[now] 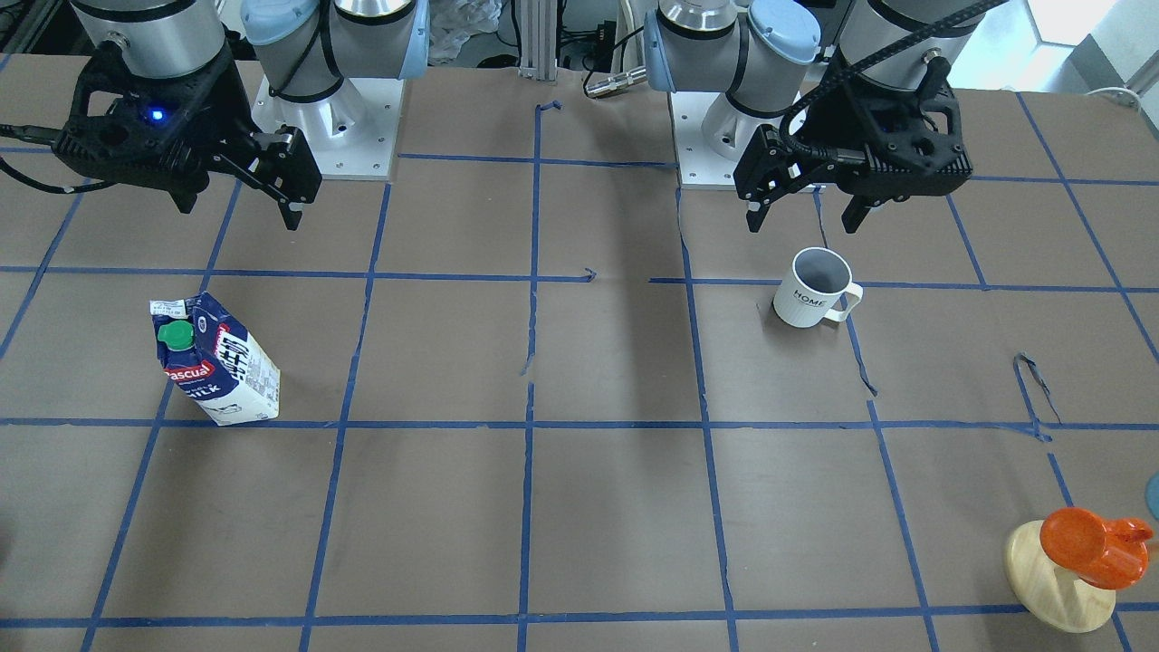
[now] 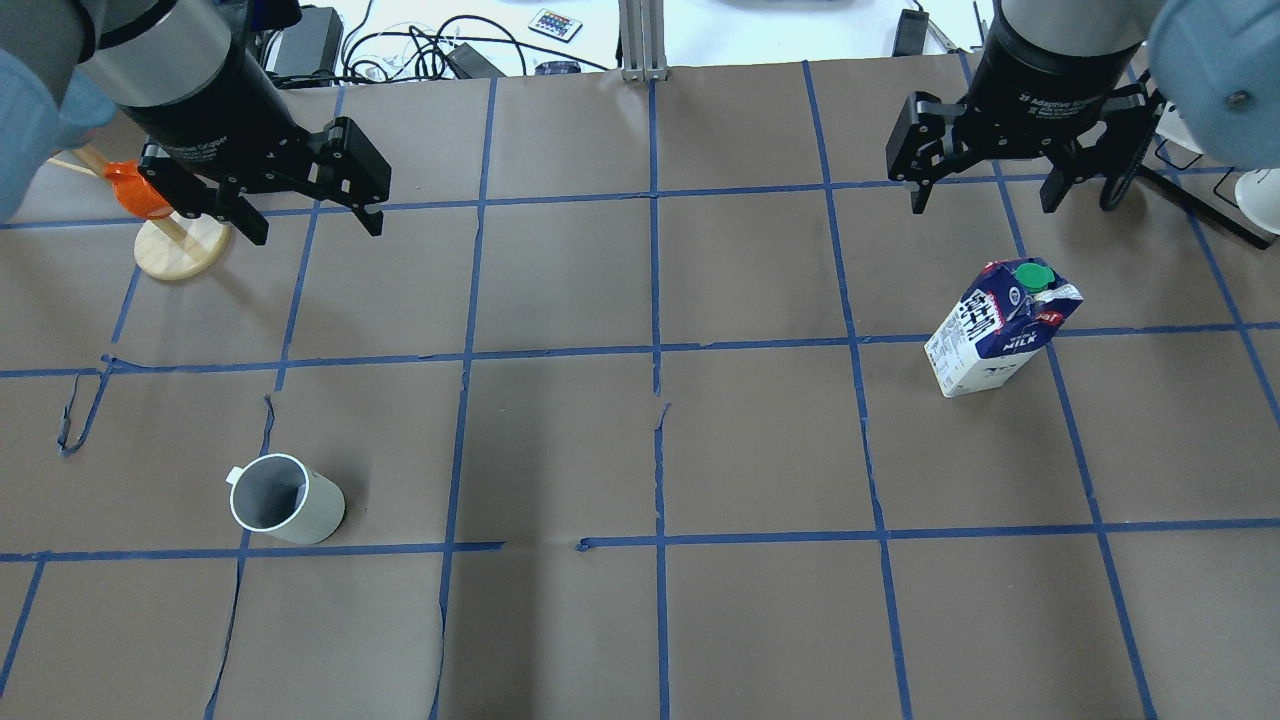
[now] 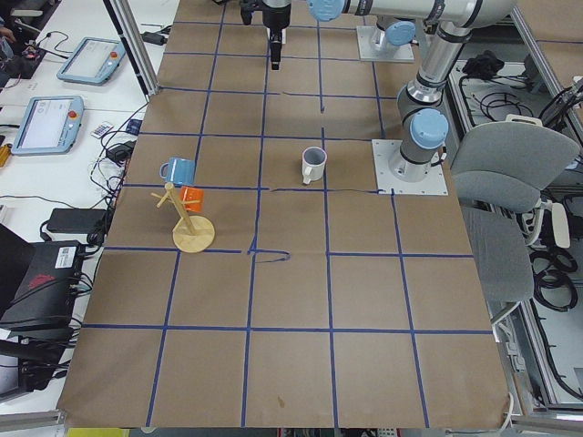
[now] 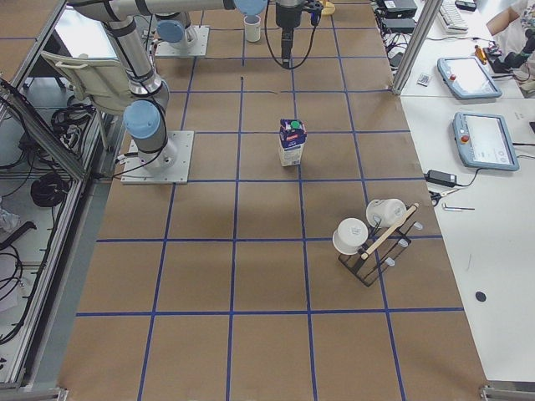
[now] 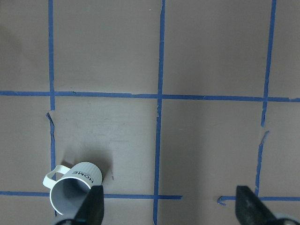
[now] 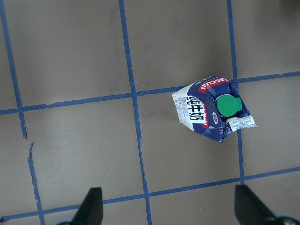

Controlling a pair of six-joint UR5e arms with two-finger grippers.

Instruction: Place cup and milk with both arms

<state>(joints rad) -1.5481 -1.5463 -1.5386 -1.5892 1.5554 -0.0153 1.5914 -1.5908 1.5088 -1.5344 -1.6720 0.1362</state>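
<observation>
Your cup point(image 1: 812, 288) and milk point(image 1: 217, 359) stand upright, well apart on the table point(image 1: 616, 525), each off-centre under the spread, empty left gripper point(image 1: 804, 220) and right gripper point(image 1: 238, 210), so a misaligned descent could knock either over.

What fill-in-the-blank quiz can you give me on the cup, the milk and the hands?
1. The milk has a ___ cap.
2. The cup bears the word ___.
3. The hand nearer the milk is the robot's ___ one.
4. The left hand is not shut but ___.
Missing words: green; HOME; right; open.
</observation>
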